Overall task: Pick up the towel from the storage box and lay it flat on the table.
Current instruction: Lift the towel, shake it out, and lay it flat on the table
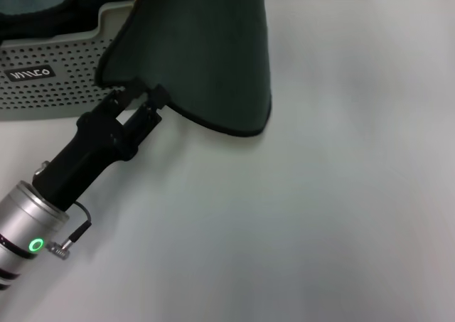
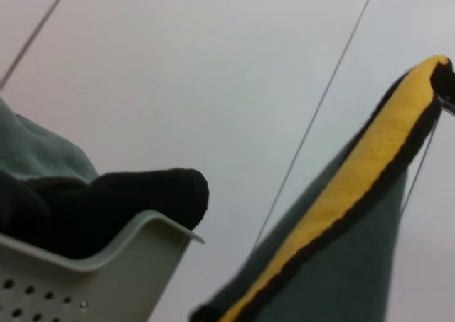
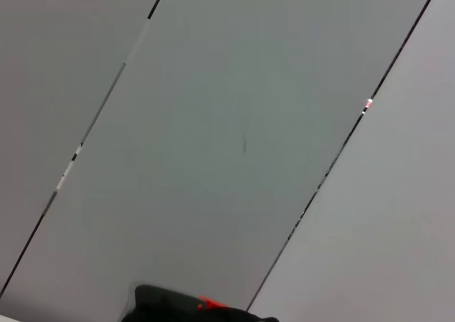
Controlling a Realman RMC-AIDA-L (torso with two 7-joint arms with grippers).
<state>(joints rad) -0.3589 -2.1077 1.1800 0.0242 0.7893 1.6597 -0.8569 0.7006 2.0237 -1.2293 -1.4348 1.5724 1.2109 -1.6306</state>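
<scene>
The towel [image 1: 206, 52] hangs down from above the top of the head view, dark grey-green face toward me, its black hem just above the white table [image 1: 320, 208]. My right gripper holds it up. My left gripper [image 1: 140, 94] is at the towel's lower left hem, its fingers apart on either side of the edge. In the left wrist view the towel [image 2: 355, 187] shows a yellow strip with a black hem. The storage box [image 1: 64, 73] stands at the far left, and its rim [image 2: 106, 279] shows in the left wrist view. My right gripper shows at the right edge of the left wrist view.
More dark cloth [image 1: 43, 13] with a black edge lies in the storage box and bulges over its rim [image 2: 106, 201]. The box's black label [image 1: 30, 73] faces me. The table stretches to the right and front of the towel.
</scene>
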